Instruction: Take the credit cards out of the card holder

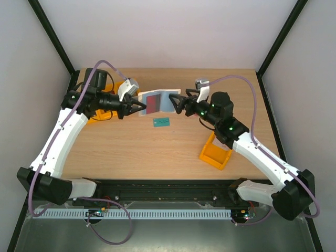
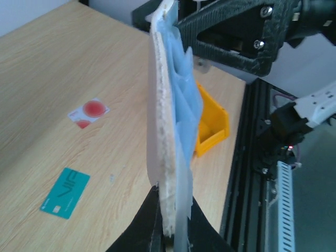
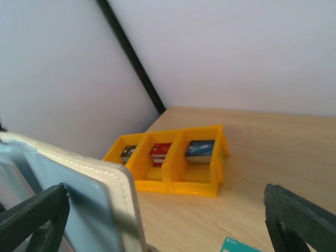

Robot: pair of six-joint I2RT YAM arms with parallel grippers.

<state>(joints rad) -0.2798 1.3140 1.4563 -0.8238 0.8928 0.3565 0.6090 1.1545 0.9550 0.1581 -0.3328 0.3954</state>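
The wooden counter (image 1: 131, 152) spreads out under both my arms. At its far left, partly under my left arm, sits a three-compartment orange bin (image 3: 173, 163) with a small printed item in each compartment. A single orange bin (image 1: 216, 152) stands beside my right forearm, well apart from the first.

Above the middle of the counter I hold the card holder (image 1: 157, 102) off the surface, opened out, with its clear bluish sleeves toward the overhead camera. My left fingers (image 1: 137, 106) are pressed together on its left edge, pinching the cream cover and the sleeves. My right fingers (image 1: 178, 106) are spread wide at the opposite edge; I cannot tell whether either one touches it.

A dark red card (image 1: 153, 103) sits in one sleeve. A teal-green card (image 1: 162, 122) lies flat on the counter just in front of the holder. A white card (image 2: 89, 113) with red circles lies near the teal-green one, not touching it.
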